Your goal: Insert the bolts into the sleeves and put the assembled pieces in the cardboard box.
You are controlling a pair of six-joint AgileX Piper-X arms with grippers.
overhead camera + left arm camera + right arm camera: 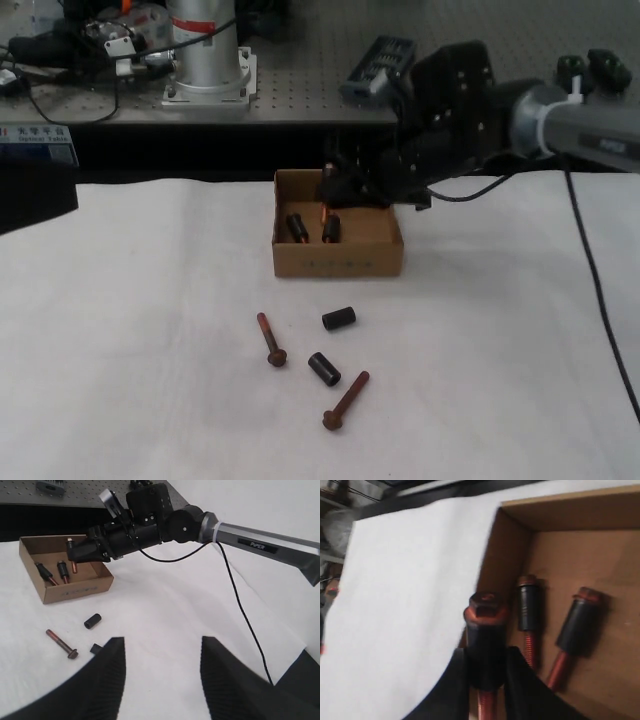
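Jaws of right arm clamp sleeved bolt [486, 645] over cardboard box [338, 262]; two assembled pieces [297, 227] inside. Jaws of left arm spread wide above table [165, 605].

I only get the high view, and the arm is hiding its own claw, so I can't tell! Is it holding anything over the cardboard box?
Observer: Yes. The right wrist view shows the right gripper shut on a sleeved bolt, head pointing away from the fingers, right above a wall of the cardboard box.
Operator: Cool! And where's the other arm?
Observer: The left gripper hangs open with nothing between its fingers, above the white cloth on the near side of the box.
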